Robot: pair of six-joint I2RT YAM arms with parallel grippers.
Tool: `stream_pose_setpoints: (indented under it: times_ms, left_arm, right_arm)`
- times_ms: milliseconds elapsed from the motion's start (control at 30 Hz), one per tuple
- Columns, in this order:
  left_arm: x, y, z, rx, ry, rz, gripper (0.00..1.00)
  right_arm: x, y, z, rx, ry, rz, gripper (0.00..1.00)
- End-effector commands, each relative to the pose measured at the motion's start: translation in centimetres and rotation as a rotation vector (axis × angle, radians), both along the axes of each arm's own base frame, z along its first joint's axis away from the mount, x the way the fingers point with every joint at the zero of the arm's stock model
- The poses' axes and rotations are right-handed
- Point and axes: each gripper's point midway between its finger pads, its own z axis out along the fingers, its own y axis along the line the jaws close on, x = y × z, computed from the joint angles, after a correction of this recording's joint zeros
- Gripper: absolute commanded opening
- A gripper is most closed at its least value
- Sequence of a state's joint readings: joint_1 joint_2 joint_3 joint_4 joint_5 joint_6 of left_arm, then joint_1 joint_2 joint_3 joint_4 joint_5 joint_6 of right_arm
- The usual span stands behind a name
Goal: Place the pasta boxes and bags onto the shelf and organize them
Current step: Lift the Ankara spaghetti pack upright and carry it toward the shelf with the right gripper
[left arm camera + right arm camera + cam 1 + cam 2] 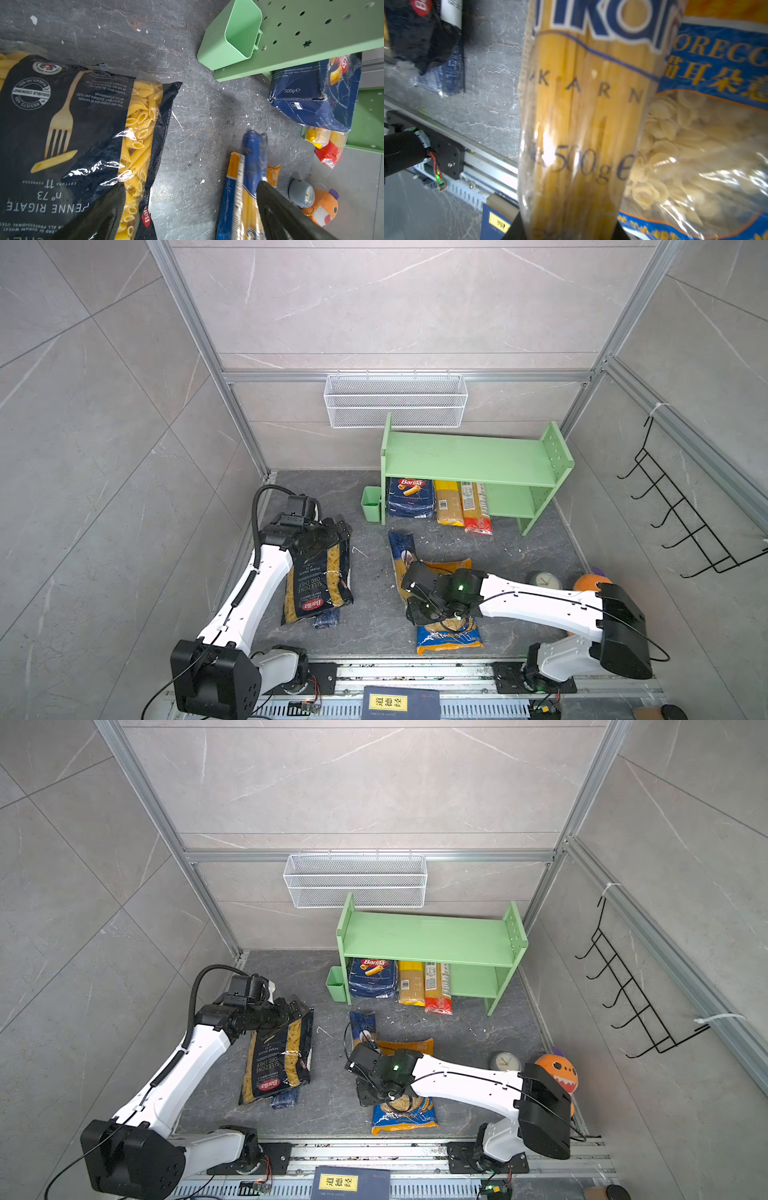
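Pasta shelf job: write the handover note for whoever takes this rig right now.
Left gripper: open, above the large black penne bag, which lies on the floor with a dark blue pack poking out beneath it.
Right gripper: shut on the slim dark blue spaghetti pack, alongside the blue-orange orecchiette bag on the floor.
Done: flat dark blue Barilla carton, slim yellow pack and red-ended pack sit side by side in the lower tier of the light green shelf.
Left: shelve the other four packs.

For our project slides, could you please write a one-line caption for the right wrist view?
Right gripper closed on the blue-labelled spaghetti pack, with the orecchiette bag behind it.
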State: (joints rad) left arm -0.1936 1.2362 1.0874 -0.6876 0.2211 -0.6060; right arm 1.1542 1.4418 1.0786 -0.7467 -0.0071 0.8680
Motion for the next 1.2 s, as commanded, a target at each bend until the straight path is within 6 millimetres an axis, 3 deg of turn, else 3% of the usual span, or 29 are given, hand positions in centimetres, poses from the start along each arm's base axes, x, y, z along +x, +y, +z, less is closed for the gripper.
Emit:
stream_pose_setpoints:
  times_ms: [0, 300, 633, 867, 1167]
  left_arm:
    - [1.4, -0.5, 2.1, -0.022, -0.069, -0.028, 1.0]
    - [2.4, -1.0, 2.2, -0.049, -0.083, -0.032, 1.0]
    - [3.8, -2.2, 2.6, -0.105, -0.109, -0.045, 1.0]
    - [5.3, -4.4, 3.7, -0.11, -0.139, -0.101, 1.0]
    - [6.3, -5.2, 4.2, -0.127, -0.156, -0.116, 1.0]
  right_arm:
    - [0.5, -1.1, 3.7, 0.072, -0.093, -0.005, 0.0]
    - [-1.2, -8.2, 9.0, 0.068, -0.156, -0.061, 0.0]
    - [-0.4, -16.1, 11.6, -0.073, -0.275, -0.201, 0.0]
    - [1.7, -17.6, 11.9, -0.063, -0.252, -0.312, 0.0]
    - [5.7, -18.4, 12.7, -0.063, -0.266, -0.347, 0.0]
